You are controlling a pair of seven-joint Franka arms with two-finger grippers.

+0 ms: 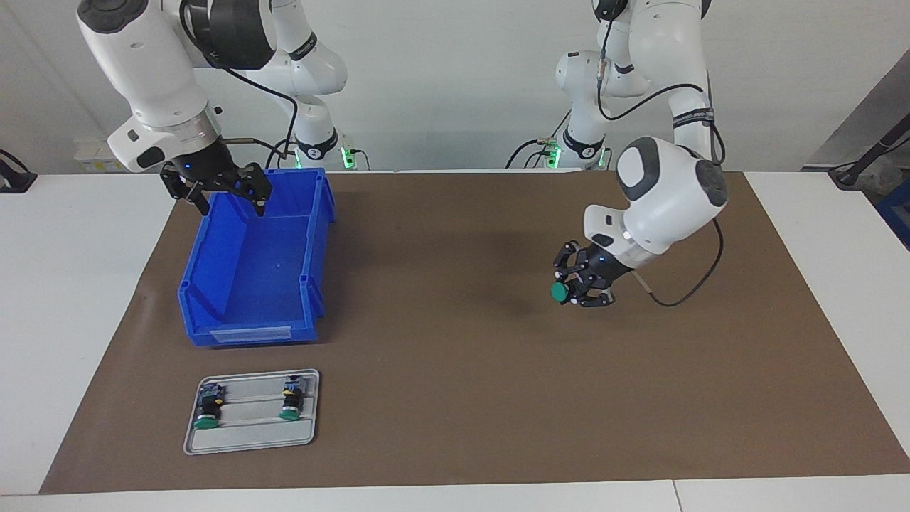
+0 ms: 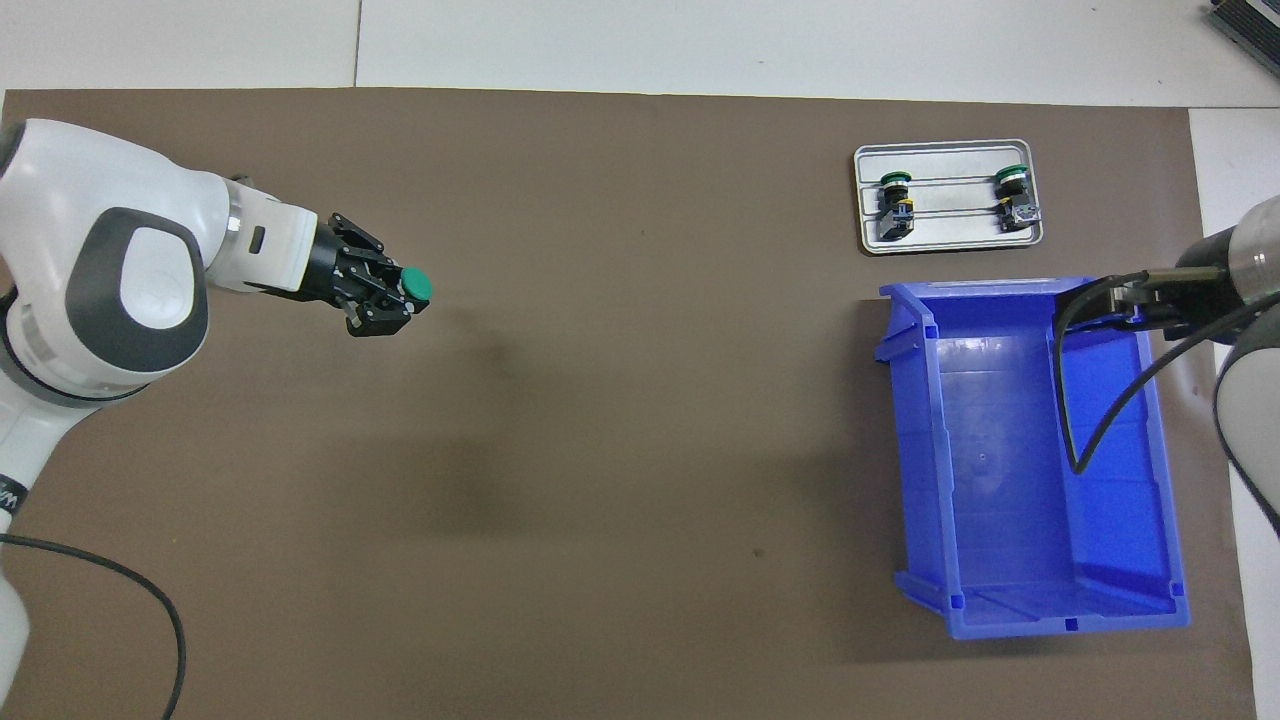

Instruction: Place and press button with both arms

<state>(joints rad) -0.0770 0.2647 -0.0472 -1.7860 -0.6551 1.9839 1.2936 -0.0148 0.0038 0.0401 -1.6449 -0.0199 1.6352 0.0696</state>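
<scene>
Left gripper [image 1: 579, 290] is up over the brown mat [image 1: 462, 341] toward the left arm's end of the table, jaws pinching the button [image 1: 561, 291] by its body, green cap pointing outward. Right gripper [image 1: 226, 193] hangs over the blue bin [image 1: 256, 313], fingers spread, holding nothing. Two more buttons [image 1: 207, 411] lie on the grey tray [image 1: 249, 441], farther from the robots than the bin.

A white table [image 1: 71, 284] carries a brown mat [image 1: 462, 370] bearing a blue bin [image 1: 256, 263] and grey tray [image 1: 252, 441].
</scene>
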